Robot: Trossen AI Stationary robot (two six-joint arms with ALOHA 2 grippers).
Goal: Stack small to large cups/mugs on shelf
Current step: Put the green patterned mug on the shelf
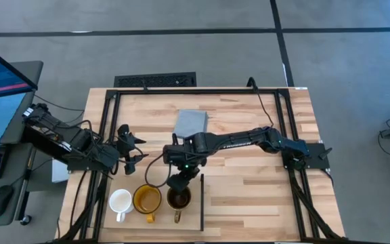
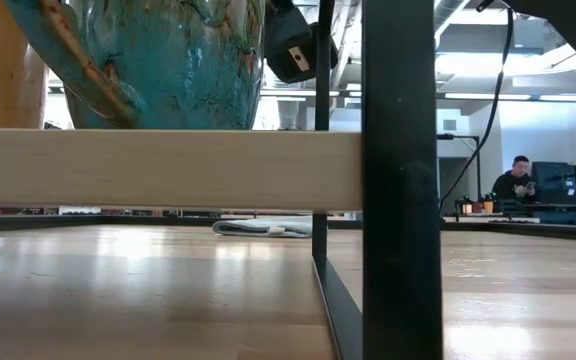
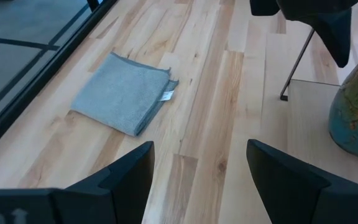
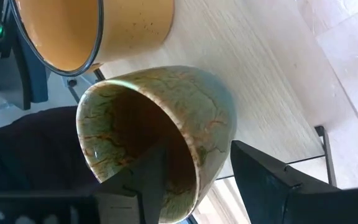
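Three mugs stand in a row on the pale wood shelf (image 1: 192, 221) near the table's near edge: a white one (image 1: 120, 201), a yellow one (image 1: 147, 199) and a dark brown one (image 1: 179, 198), teal-marbled outside (image 4: 191, 99), its tan handle (image 1: 177, 217) toward the near edge. The dark mug's base sits on the shelf top (image 2: 168, 168). My right gripper (image 1: 180, 183) reaches down over this mug's far rim and is open around its wall. My left gripper (image 1: 131, 146) hangs open and empty over the table's left part. My right gripper is open around the dark brown mug's wall at the rim (image 4: 199, 163), on the far side, opposite the handle. One finger (image 4: 151, 180) is inside the mug and one (image 4: 260, 180) is outside. The fingers slant down from the far side. The mug stands upright on the shelf.
A folded grey cloth (image 1: 191, 122) lies on the table's far middle, also in the left wrist view (image 3: 123, 93). A thin black strip (image 1: 202, 203) edges the shelf on its right. Black frame rails run along the table's left, right and far sides. A person sits far behind the table (image 2: 516, 180).
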